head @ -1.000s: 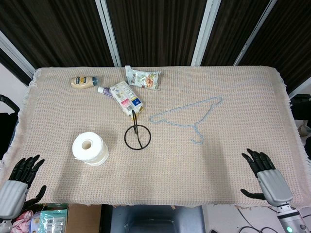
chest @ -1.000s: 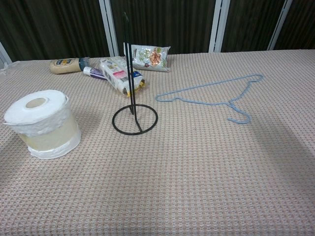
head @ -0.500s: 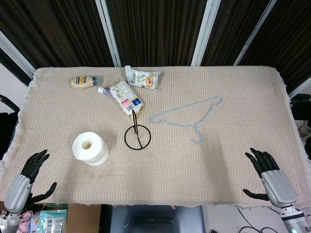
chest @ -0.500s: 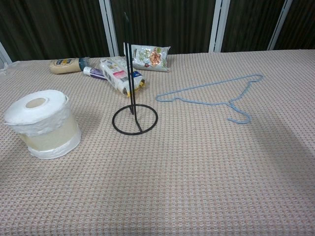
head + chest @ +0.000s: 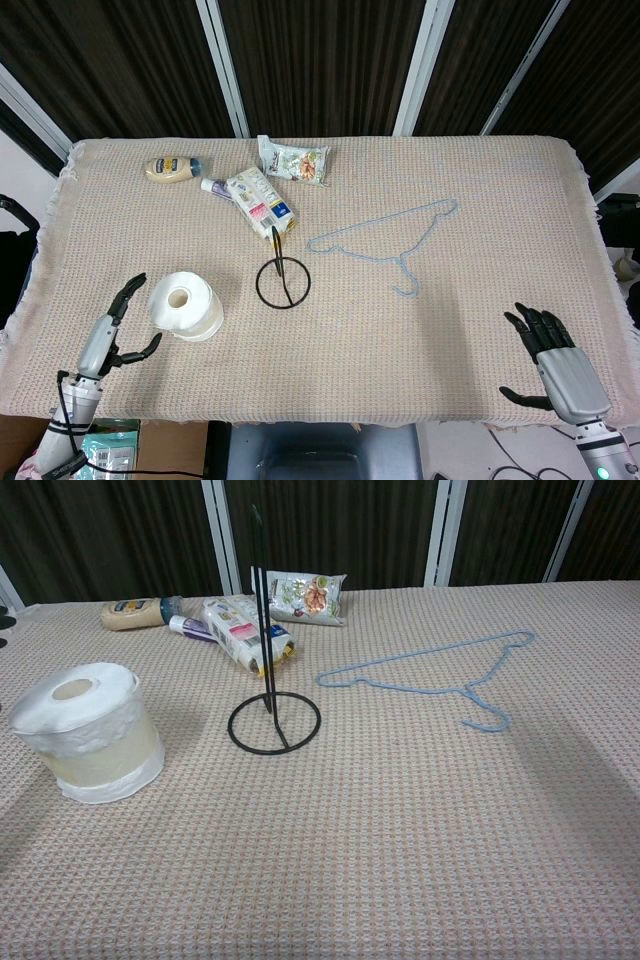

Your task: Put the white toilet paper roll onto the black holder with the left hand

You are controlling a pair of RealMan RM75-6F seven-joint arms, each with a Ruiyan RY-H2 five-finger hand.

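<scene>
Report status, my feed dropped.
Left hand open beside toilet paper roll, not touching. Right hand open, idle. Roll upright, off holder. Path clear.

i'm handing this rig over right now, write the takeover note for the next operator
Left robot hand: open, fingers apart, holding nothing, just left of the white toilet paper roll, not touching it.
Right robot hand: open, empty, at the near right table edge, far from the job's things.
Roll: upright on the cloth, left of the black holder, apart from it.
Holder: ring base on the cloth, post upright and bare.
Done: nothing placed; the roll is not yet grasped.
Left: grip the roll with the left robot hand, lift it above the post, lower its core hole over the post, release.
</scene>
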